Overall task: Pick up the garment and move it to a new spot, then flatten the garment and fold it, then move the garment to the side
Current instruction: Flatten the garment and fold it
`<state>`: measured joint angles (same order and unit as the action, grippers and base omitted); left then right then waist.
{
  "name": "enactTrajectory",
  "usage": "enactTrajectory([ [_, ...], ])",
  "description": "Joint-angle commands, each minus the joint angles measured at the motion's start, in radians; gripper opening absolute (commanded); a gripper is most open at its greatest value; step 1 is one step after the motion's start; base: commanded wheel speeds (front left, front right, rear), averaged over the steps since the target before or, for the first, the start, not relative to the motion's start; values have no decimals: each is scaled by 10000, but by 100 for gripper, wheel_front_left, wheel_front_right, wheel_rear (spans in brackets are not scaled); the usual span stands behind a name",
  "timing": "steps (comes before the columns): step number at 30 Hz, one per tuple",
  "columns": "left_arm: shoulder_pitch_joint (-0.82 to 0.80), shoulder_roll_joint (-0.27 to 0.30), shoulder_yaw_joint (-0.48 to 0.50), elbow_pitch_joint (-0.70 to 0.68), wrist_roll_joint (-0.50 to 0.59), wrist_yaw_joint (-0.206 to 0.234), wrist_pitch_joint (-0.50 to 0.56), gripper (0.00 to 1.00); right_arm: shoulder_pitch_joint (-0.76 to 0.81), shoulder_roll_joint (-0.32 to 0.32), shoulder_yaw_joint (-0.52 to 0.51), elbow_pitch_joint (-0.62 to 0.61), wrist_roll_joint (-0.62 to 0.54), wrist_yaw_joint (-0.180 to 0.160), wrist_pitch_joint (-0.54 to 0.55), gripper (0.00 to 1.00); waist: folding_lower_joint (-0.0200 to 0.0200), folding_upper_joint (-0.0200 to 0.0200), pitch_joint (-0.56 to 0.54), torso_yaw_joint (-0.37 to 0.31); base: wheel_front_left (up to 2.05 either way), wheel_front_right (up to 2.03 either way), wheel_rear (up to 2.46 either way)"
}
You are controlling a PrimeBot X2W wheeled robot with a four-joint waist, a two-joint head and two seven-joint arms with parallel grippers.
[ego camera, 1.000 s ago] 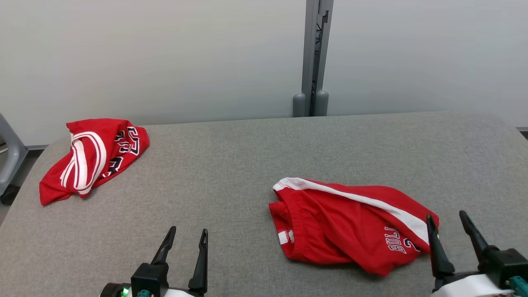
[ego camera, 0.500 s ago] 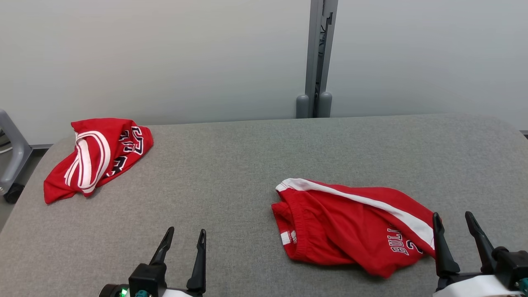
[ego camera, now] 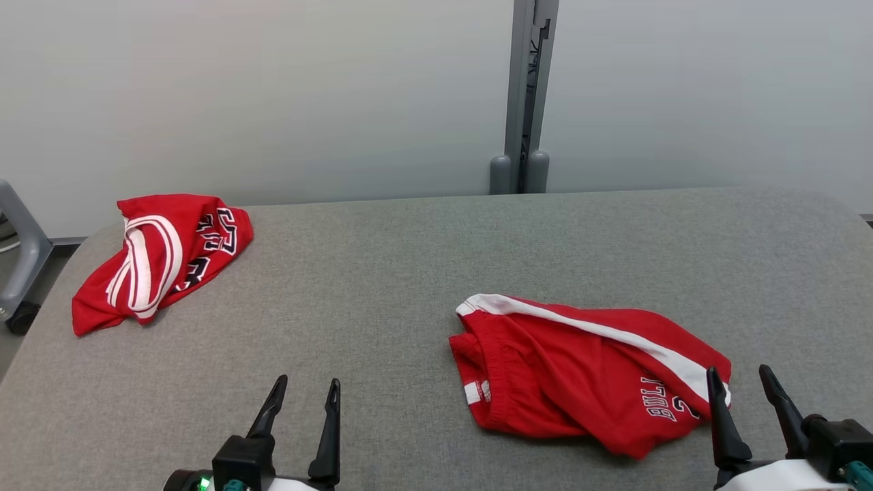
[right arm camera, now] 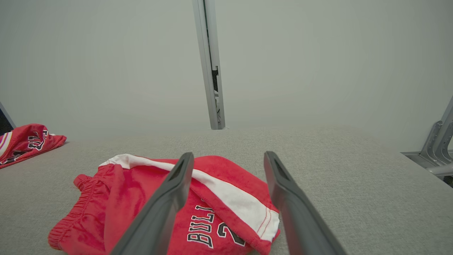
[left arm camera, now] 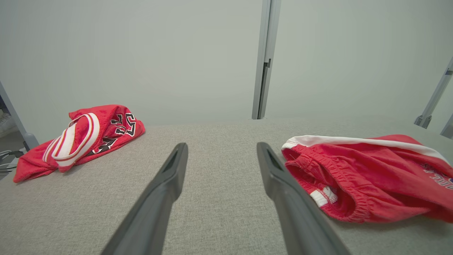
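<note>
Crumpled red shorts [ego camera: 580, 368] with a white side stripe and black lettering lie on the grey table [ego camera: 409, 273], right of centre. A bunched red jersey [ego camera: 160, 256] with white trim sits at the far left corner. My right gripper [ego camera: 738, 370] stands open at the shorts' right end, its left finger over the stripe's edge and nothing between the fingers. In the right wrist view the right gripper [right arm camera: 229, 154] frames the shorts [right arm camera: 226, 170]. My left gripper [ego camera: 308, 380] is open over bare table; in its wrist view the left gripper [left arm camera: 222, 145] has the shorts [left arm camera: 364, 177] to its right and the jersey [left arm camera: 81, 138] far left.
A grey wall with a vertical metal post [ego camera: 525, 95] runs behind the table. A grey frame on a caster [ego camera: 20, 252] stands off the table's left edge. A metal bracket [right arm camera: 439, 141] shows off the right edge. Bare cloth spans the table's middle.
The head camera shifted slightly at first. My right gripper has dipped a little, still open. The left gripper and both garments have stayed put.
</note>
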<state>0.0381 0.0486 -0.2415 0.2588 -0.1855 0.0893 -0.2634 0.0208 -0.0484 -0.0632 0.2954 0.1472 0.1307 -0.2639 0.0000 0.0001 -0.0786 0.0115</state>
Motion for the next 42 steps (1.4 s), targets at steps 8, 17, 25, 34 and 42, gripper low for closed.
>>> enactTrajectory([
  [8, 44, 37, 4, 29, -30, 60, -19, 100, -181, -42, 5, 101, 6, 2, 10, 100, 0, -1, 54, 8, 0, 0, 0],
  [17, -1279, 32, -617, 677, -954, -464, 848, 100, -323, -43, -157, 99, -230, 2, 130, 100, 0, -1, 303, -61, 0, 0, 0],
  [25, -3423, 38, -1984, 1539, -2231, -825, 3230, 100, -592, -45, -39, -42, -373, 2, 249, 100, 0, -1, 780, -478, 0, 0, 0],
  [34, -5619, 34, -2960, 3051, -4838, 456, 4753, 100, -1237, -49, 338, -11, -248, 2, 182, 100, 0, -1, 1810, -1544, 0, 0, 0],
  [42, -7008, 46, -3679, 4503, -5752, 1067, 5122, 100, -1562, -45, 465, 159, -204, 2, 45, 100, 0, -1, 2376, -2067, 0, 0, 0],
])
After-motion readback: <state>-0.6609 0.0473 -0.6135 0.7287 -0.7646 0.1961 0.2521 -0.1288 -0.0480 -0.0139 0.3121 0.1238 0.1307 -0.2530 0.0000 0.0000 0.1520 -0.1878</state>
